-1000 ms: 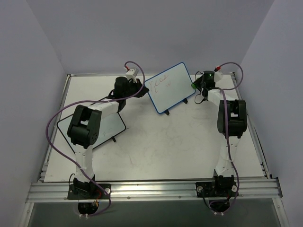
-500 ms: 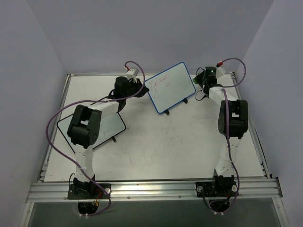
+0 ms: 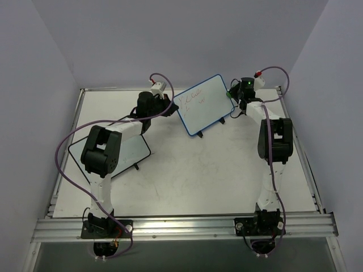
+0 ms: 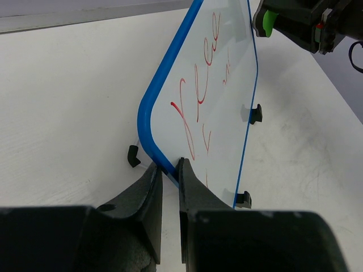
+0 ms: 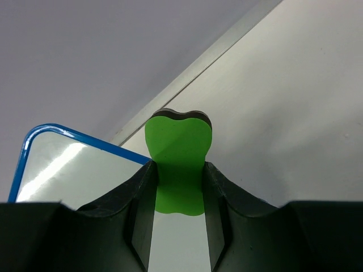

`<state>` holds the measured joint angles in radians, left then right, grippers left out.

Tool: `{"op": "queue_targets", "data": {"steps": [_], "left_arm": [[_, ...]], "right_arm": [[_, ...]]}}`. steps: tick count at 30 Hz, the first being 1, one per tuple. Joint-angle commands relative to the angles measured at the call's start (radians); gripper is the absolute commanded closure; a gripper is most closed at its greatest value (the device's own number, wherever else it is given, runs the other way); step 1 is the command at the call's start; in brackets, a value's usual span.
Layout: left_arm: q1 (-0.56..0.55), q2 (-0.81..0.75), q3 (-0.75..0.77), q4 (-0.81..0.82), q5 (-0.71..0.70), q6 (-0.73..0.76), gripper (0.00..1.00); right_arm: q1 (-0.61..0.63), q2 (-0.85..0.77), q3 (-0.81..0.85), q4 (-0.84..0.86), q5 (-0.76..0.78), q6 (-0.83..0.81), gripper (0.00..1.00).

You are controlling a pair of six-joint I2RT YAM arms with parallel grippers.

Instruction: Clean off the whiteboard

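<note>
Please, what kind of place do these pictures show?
Probably a robot test cell in a laboratory. The left arm and right arm are bolted to an aluminium rail at the edge of a white table, plain walls enclose it, and the props are a blue-framed whiteboard and a black-framed whiteboard.

The table (image 3: 187, 175) has a flat white top, scuffed with faint grey marks. A metal rail (image 3: 187, 224) runs along its near edge, with thinner strips at the sides and back. Toward the far middle stands the whiteboard (image 3: 204, 107) with the blue frame. It rests on small black feet (image 4: 256, 113), tilted and turned at an angle to the table's edges, with red scribbles on its face. Near the left edge a second board (image 3: 133, 150) with a black frame sits on the top, partly hidden by an arm. The two arm bases (image 3: 105, 226) sit at the near rail.
</note>
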<state>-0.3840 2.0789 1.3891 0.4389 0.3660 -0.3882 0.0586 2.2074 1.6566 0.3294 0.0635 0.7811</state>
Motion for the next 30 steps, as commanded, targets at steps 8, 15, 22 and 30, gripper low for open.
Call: {"op": "queue_targets", "data": {"steps": [8,15,22,30], "left_arm": [[-0.032,0.018,-0.002,-0.12,-0.013,0.112,0.98],[-0.032,0.015,-0.002,-0.12,-0.013,0.114,0.98],[-0.032,0.015,-0.001,-0.124,-0.016,0.117,0.98],[-0.033,0.012,0.002,-0.131,-0.018,0.123,0.98]], "right_arm": [[0.0,-0.021,-0.06,0.02,0.05,-0.023,1.0],[-0.017,-0.029,-0.122,0.037,0.056,-0.023,1.0],[-0.025,-0.028,-0.136,0.057,0.036,-0.02,1.0],[-0.011,0.011,-0.038,0.016,0.025,-0.023,1.0]]}}
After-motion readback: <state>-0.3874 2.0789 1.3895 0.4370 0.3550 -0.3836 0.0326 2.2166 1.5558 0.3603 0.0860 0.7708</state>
